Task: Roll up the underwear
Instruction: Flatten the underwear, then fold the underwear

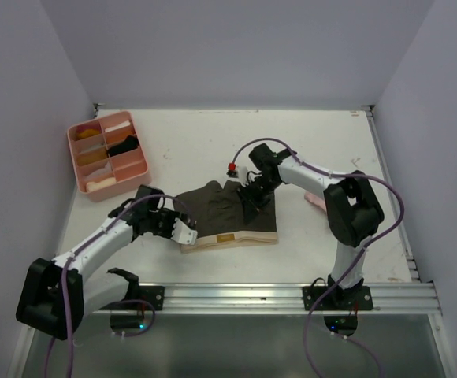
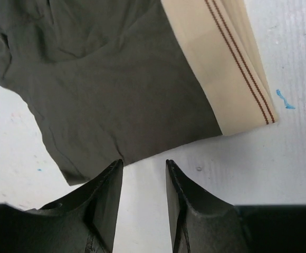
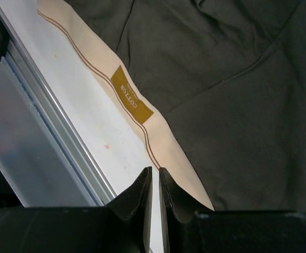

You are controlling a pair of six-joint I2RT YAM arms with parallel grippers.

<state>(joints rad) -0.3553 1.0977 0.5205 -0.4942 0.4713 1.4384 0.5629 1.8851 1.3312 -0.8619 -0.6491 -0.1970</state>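
Your left gripper (image 2: 143, 164) is nearest, jaws partway open and empty, its tips right at the left side edge of the dark olive underwear (image 1: 228, 206). That garment lies spread out at the middle of the table (image 1: 189, 142), close to the near edge, with its cream waistband (image 2: 216, 68) toward the rail (image 1: 291, 295). Your right gripper (image 3: 154, 174) stands over the dark cloth short of the waistband, jaws drawn almost together with nothing seen between them. Toward the right edge, a pale pink cloth (image 1: 315, 201) peeks out beside the right arm (image 1: 354, 209). The pink tray (image 1: 76, 157) sits toward the far left corner.
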